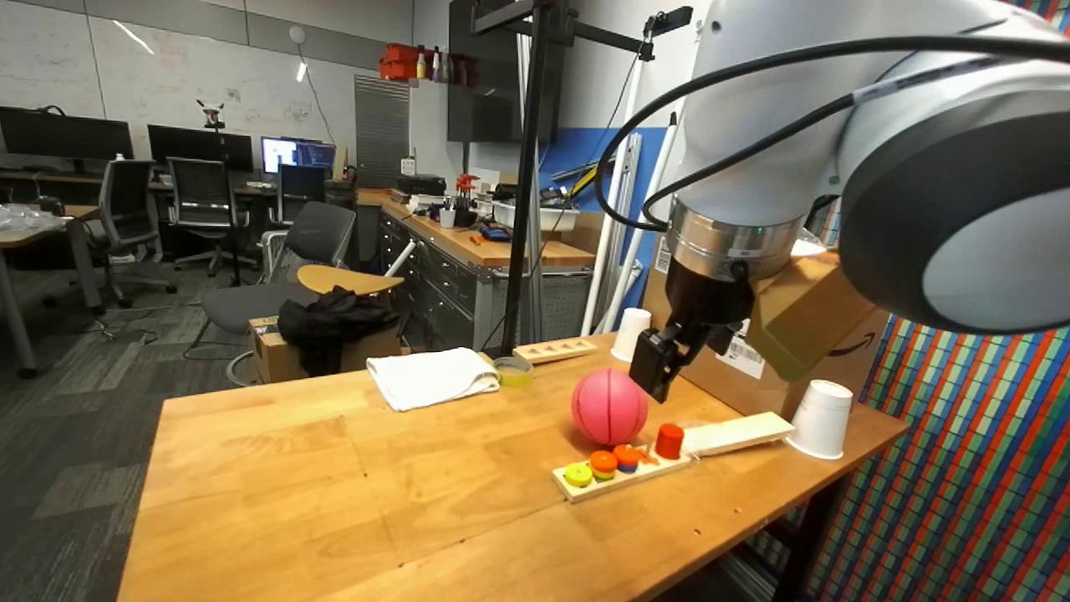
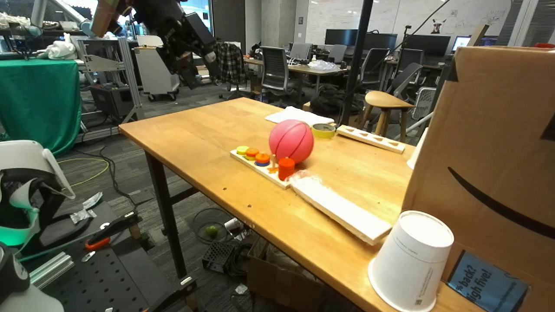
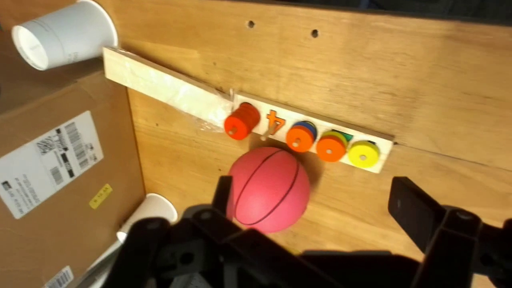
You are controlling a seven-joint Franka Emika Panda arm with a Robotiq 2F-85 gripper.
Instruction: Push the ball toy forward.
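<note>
"Pink round ball toy (image 3: 270, 190) with dark basketball seams: where is it sitting?"

"On the brown wooden desk (image 1: 292, 468), where it's resting just beside a pale wooden peg board (image 3: 384, 148) that is carrying stacks of coloured discs (image 3: 363, 154). The views aren't settling whether the two are touching."

"And is anything pushing it?"

"Nothing that I'm seeing. In an exterior view the black two-fingered end effector (image 2: 202, 73) is hanging well above the desk, well apart from the ball toy. The wrist view is showing its fingers (image 3: 414, 212) standing wide apart and gripping nothing; the ball toy is lying below them, its edge partly hidden by one."

"So how far along is the job getting?"

"I'm placing it at the approach. No contact is showing, so lowering the end effector, meeting the ball toy and pushing are all seeming left to do. Nothing is proving how near the ball toy is lying to its goal, but with the end effector hanging so clear of it, I'm guessing the push isn't yet beginning."

"Which way is forward pointing?"

"Nothing is marking it. Away from the peg board, the ball toy is facing the yellow tape roll (image 2: 325, 134) and the folded white cloth (image 1: 430, 380)."
</note>
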